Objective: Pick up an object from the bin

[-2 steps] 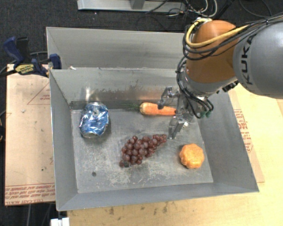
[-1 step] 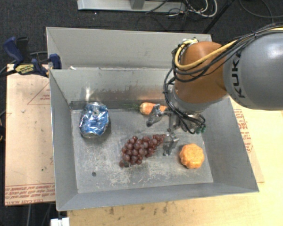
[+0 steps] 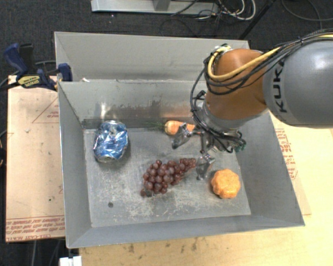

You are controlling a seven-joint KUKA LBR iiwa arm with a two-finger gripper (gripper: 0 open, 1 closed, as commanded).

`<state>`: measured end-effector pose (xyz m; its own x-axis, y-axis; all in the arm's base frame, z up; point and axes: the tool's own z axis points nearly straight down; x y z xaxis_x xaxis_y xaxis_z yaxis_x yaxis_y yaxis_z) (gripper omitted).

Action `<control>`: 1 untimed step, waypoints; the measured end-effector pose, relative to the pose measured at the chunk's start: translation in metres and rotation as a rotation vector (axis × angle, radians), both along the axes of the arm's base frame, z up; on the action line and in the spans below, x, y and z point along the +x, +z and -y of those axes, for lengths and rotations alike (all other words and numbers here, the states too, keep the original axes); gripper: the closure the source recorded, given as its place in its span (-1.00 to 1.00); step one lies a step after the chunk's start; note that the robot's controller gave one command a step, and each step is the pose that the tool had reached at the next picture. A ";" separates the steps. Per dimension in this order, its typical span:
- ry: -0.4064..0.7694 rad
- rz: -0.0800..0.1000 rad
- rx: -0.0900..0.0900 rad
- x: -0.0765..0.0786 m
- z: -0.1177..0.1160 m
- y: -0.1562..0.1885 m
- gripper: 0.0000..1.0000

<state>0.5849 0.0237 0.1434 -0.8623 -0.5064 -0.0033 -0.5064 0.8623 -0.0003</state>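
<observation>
Grapes mid-bin look light, knobbly and yielding, best pinched across the thick end away from the claw, whose opening I cannot tell.

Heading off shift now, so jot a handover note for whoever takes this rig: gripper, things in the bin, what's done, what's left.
Gripper: low in the bin, between the grapes and the orange lump; nothing seen held; open or shut unclear.
Things: grapes mid-floor, orange lump beside them toward the arm's side, carrot by the back wall, crumpled blue wrapper at the far side.
Done: nothing lifted yet.
Left: grasp one thing and lift it out.
</observation>
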 end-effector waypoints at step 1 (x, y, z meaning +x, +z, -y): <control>0.048 0.004 0.001 -0.008 -0.016 -0.073 -1.00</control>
<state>0.5768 0.0395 0.0706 -0.8368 -0.5474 -0.0073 -0.5474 0.8368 -0.0020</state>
